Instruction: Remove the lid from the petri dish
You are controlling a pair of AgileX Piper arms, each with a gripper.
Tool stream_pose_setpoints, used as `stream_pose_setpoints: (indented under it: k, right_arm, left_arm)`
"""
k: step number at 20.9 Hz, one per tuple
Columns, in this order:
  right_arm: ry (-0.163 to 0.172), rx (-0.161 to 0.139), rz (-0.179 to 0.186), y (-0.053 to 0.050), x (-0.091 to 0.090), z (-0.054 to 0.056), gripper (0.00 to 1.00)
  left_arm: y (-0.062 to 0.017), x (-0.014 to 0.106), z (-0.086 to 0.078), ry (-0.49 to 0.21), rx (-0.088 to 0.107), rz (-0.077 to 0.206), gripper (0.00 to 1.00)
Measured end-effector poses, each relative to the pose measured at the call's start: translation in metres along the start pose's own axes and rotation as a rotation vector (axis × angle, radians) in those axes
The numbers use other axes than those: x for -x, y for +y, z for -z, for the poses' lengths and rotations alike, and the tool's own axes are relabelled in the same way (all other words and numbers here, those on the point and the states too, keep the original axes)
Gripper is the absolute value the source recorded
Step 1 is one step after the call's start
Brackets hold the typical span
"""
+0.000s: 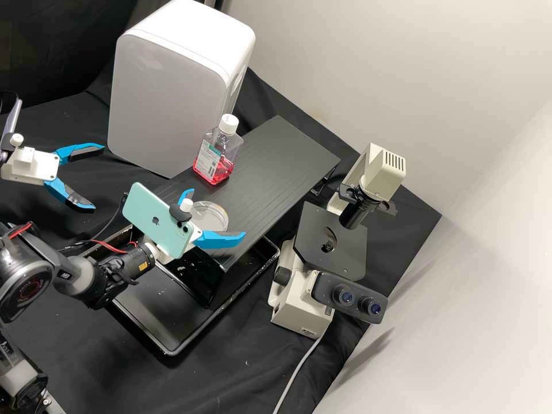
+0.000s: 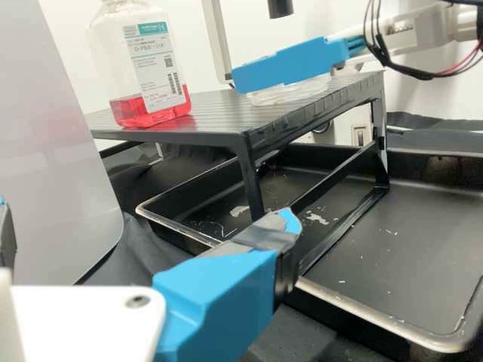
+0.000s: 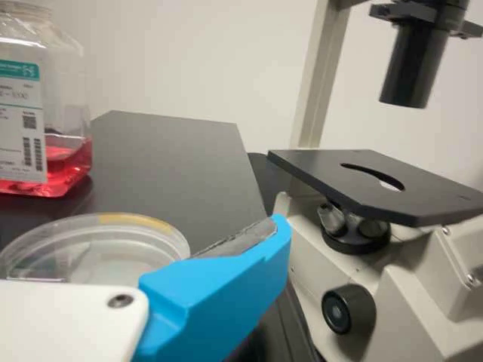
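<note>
1. In the high view, the dish point(image 1: 206, 213) is sitting on the black rack point(image 1: 276, 167), near the end closest to the arms.
2. The right gripper point(image 1: 215, 217) is holding its fingers spread, one on each side of the dish. Whether they are touching it cannot be told.
3. The left gripper point(image 1: 95, 176) is hanging over the surface point(image 1: 241, 368) beside the white box point(image 1: 172, 86), well apart from the rack. Its fingers are standing wide open and gripping nothing.
4. A mint-green phone point(image 1: 158, 221) is sitting clamped on the right arm's wrist.
5. The left wrist view is adding the side profile. One right-arm finger is lying level along the dish at lid height, and the rack is standing in a black tray point(image 2: 392, 264).
6. The right wrist view is giving the close look. The clear lid point(image 3: 90, 237) is resting on the dish, with a yellowish streak at its far rim. The microscope point(image 3: 377, 181) is standing just beyond the rack.
7. The flask point(image 2: 143, 68), holding red liquid, is standing upright on the rack. It is carrying a white label with a teal band and a barcode.
</note>
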Motion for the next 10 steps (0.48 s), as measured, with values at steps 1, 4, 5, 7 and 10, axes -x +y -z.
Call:
stream_pose_setpoints:
  k: [1,4,5,7,10]
  right_arm:
    - [0.004,0.005,-0.009,0.0003,0.0013,-0.0003,1.00]
    - [0.004,0.003,-0.017,-0.0022,0.0004,-0.0020,1.00]
    - [0.002,0.001,-0.018,-0.0032,0.0001,-0.0022,1.00]
    - [0.002,0.000,-0.021,-0.0041,-0.0004,-0.0026,1.00]
    - [0.004,0.003,-0.026,-0.0032,-0.0019,-0.0019,1.00]
  left_arm:
    - [0.0000,0.0000,0.0000,0.000,0.000,0.000,1.00]
    - [0.0000,0.0000,0.0000,0.000,0.000,0.000,1.00]
    - [0.0000,0.0000,0.0000,0.000,0.000,0.000,1.00]
    - [0.0000,0.0000,0.0000,0.000,0.000,0.000,1.00]
    - [0.0000,0.0000,0.0000,0.000,0.000,0.000,1.00]
